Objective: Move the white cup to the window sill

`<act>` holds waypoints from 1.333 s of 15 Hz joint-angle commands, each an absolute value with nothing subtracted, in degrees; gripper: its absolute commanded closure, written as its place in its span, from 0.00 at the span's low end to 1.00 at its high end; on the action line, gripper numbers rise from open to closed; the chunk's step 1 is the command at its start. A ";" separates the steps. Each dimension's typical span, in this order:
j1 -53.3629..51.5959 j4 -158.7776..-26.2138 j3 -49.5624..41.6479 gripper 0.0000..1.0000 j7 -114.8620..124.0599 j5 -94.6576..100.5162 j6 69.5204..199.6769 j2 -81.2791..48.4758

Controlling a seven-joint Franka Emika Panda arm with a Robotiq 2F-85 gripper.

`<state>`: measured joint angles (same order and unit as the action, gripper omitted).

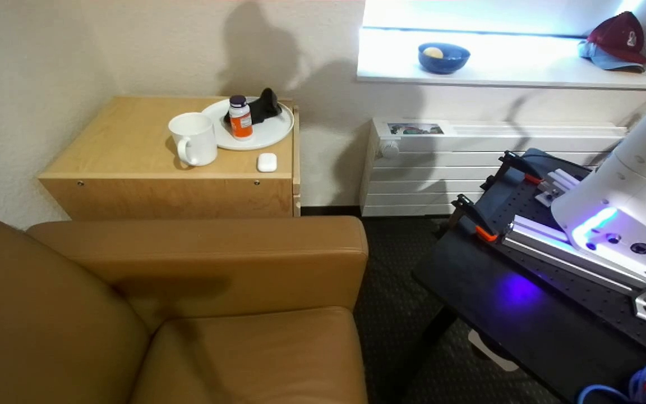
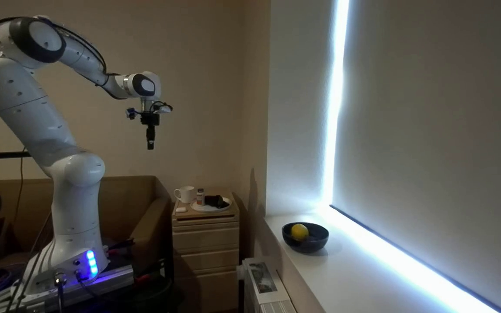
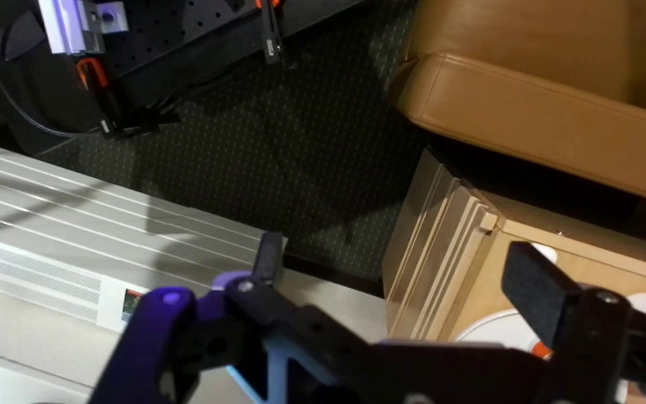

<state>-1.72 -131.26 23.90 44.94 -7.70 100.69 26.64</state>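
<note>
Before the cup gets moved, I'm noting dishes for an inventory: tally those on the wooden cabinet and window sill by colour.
White: 2 (white cup and round plate, both on the wooden cabinet)
Dark blue: 1 (bowl, on the window sill)
Total: 3

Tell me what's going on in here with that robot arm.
The robot arm hovers in mid-air, its jaws open and holding nothing. The white cup stands upright on the wooden cabinet, beside a plate. The job, moving that cup to the window sill, isn't done yet; a bowl sits there.
</note>
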 commanded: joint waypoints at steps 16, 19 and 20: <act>-11.90 -115.33 20.71 0.00 83.00 4.54 127.19 -11.12; -14.75 -116.21 17.84 0.00 80.79 1.96 127.14 -10.76; -15.58 -114.41 17.33 0.00 80.79 1.59 127.00 -12.39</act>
<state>-12.96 -114.45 20.10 81.38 2.42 127.16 -12.68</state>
